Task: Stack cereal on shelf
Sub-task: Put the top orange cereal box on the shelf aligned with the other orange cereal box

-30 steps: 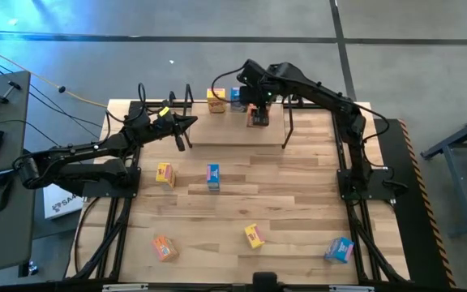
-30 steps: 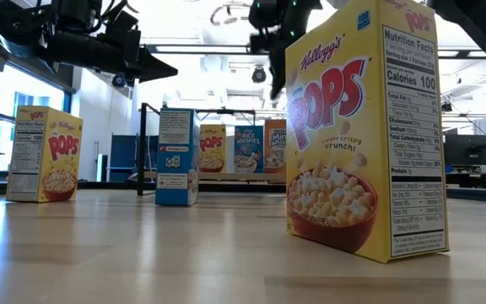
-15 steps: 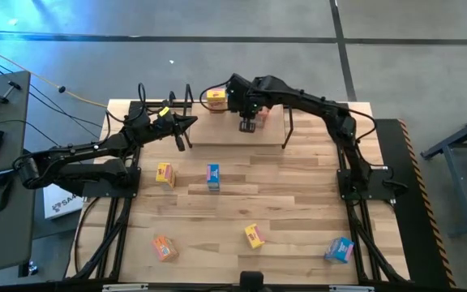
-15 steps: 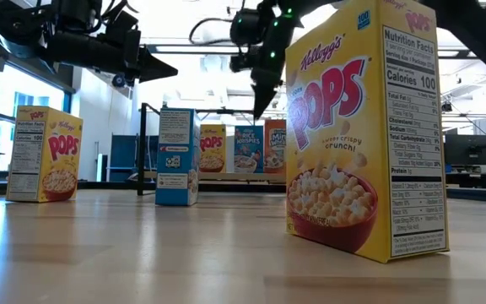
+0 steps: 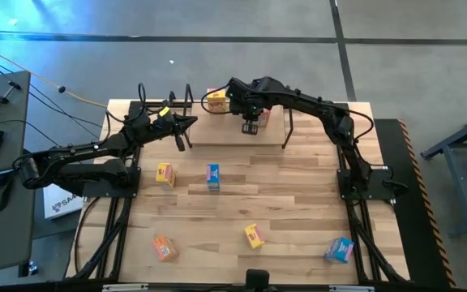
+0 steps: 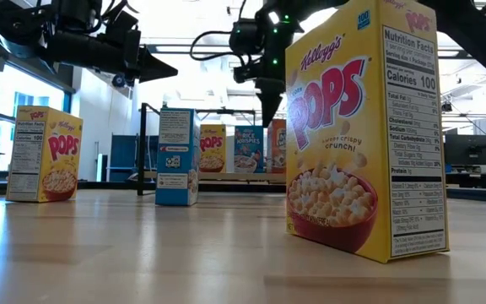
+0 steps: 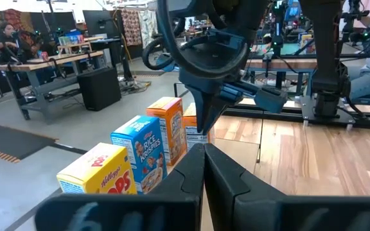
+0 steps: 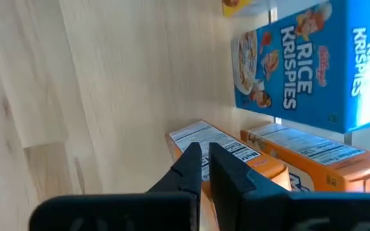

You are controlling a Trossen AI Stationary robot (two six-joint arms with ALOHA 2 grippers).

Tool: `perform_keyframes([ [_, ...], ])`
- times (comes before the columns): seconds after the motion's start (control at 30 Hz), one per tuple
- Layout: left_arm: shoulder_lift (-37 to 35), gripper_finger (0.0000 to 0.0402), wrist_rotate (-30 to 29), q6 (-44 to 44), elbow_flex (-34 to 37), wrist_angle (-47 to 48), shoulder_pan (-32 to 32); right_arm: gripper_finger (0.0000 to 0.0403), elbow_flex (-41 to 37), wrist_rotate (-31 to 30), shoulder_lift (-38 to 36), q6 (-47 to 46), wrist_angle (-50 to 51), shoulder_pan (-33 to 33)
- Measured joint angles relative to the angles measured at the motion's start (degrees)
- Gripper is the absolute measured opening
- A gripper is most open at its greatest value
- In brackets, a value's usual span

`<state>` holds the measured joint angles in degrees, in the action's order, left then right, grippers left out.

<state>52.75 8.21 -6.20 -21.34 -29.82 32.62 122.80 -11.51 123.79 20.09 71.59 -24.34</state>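
Since half a second ago the right gripper (image 5: 249, 127) has shifted only slightly, hanging over the shelf (image 5: 217, 134). Its fingers (image 8: 191, 163) are clenched together, empty, tips just above the orange cereal boxes (image 8: 281, 160). Wrist view alone shows the blue Rice Krispies box (image 8: 300, 70) beside them. Left gripper (image 5: 180, 139) waits at the shelf's left end, fingers pressed together. Five boxes stand on the tabletop (image 5: 298, 195).

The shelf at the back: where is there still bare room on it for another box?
The shelf is bare along its front and left plank, beside the waiting left gripper. Its back is crowded: Corn Pops box, Rice Krispies box, orange boxes, right gripper above.
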Motion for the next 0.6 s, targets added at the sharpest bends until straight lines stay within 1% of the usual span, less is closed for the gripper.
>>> perform_keyframes([
  [0.4,0.0,0.0,0.0,0.0,0.0,0.0,0.0,0.0009,0.0,-3.7,0.0,-2.9,-0.2,-0.4],
  [0.6,0.0,0.0,0.0,0.0,0.0,0.0,0.0,0.0009,0.3,-4.6,0.0,-1.5,-1.7,-0.4],
])
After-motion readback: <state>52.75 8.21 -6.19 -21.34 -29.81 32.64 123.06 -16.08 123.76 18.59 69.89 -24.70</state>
